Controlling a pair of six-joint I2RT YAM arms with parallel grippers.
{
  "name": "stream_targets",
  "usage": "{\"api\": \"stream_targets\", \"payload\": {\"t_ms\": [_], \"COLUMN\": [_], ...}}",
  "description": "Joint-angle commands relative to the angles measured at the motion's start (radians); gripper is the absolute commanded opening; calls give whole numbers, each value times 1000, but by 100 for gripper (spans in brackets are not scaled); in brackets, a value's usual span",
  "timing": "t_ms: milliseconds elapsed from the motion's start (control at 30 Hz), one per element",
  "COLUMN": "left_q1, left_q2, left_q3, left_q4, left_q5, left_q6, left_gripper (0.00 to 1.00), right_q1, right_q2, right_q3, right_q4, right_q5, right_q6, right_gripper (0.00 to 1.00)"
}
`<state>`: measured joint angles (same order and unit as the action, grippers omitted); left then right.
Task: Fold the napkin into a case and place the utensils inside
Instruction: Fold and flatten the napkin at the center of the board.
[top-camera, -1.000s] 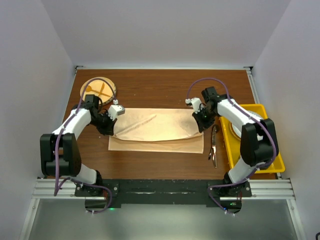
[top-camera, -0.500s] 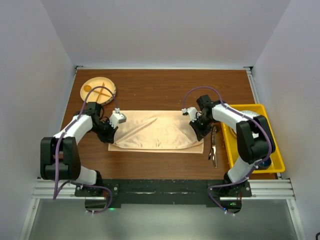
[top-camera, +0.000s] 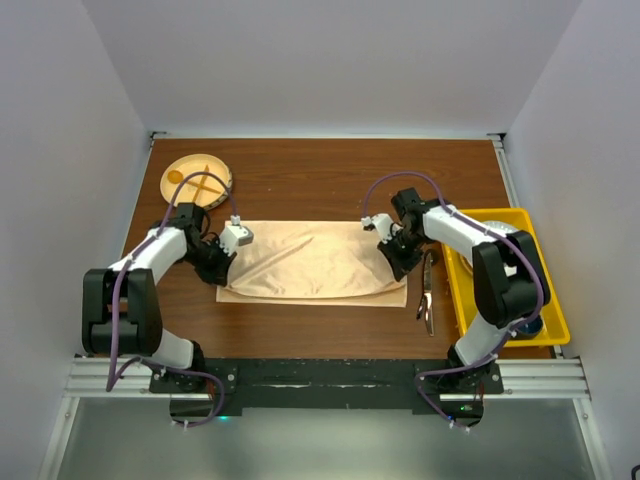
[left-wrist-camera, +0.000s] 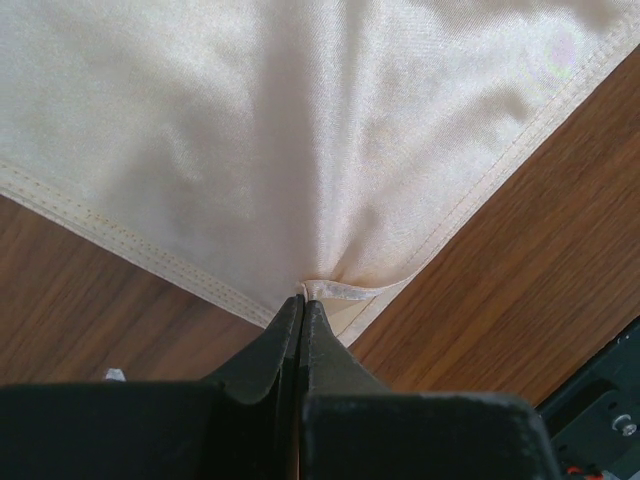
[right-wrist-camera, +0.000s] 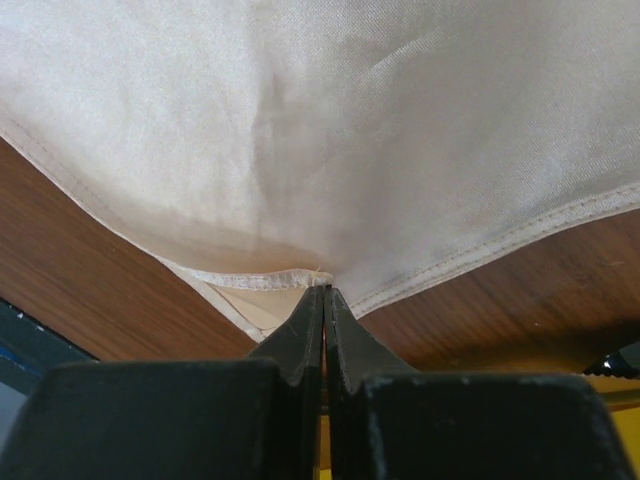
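The peach-orange satin napkin (top-camera: 312, 262) lies doubled over into a long band across the middle of the table. My left gripper (top-camera: 224, 270) is at its near left corner, shut on the hem of the upper layer (left-wrist-camera: 330, 288). At the near right corner my right gripper (top-camera: 398, 266) is shut on the hem in the same way (right-wrist-camera: 290, 277). In both wrist views the black fingers (left-wrist-camera: 270, 350) (right-wrist-camera: 300, 335) meet tip to tip, with the lower layer showing just beneath. Silvery cutlery lies on the wood right of the napkin. No narrow case is in view.
A round wooden plate (top-camera: 197, 178) holding a pale wooden spoon and fork sits at the back left. A yellow bin (top-camera: 455, 295) stands at the right edge, partly under the right arm. Bare brown table (top-camera: 330, 180) stretches behind the napkin.
Both grippers have drawn the napkin's upper layer toward the near edge, so it now covers the lower layer almost fully. Over the last half second they barely moved.
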<state>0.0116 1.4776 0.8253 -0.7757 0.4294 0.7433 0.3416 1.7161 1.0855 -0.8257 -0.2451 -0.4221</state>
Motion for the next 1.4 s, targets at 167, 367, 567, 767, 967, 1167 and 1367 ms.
{"api": "stream_targets", "payload": {"t_ms": [167, 367, 567, 767, 967, 1167, 1367], "left_q1": [-2, -2, -2, 2, 4, -1, -4], "left_q2": [-37, -16, -10, -106, -143, -66, -19], "left_q3": [60, 48, 40, 83, 112, 94, 16], "left_q4": [-76, -47, -43, -157, -157, -21, 33], "left_q5": [-12, -9, -4, 72, 124, 129, 63], "left_q6": [36, 27, 44, 112, 61, -57, -68], "left_gripper": [0, 0, 7, 42, 44, 40, 34], "right_q1": [16, 39, 56, 56, 56, 76, 77], "right_q2": [-75, -50, -30, -69, -59, -3, 31], "right_q3": [40, 16, 24, 154, 209, 166, 96], "right_q4": [-72, -35, -75, -191, -211, -155, -118], "right_q5": [-17, -14, -28, -71, -121, -119, -20], "right_q6": [-20, -9, -38, -69, -50, -4, -24], "right_gripper": [0, 0, 13, 50, 54, 46, 32]}}
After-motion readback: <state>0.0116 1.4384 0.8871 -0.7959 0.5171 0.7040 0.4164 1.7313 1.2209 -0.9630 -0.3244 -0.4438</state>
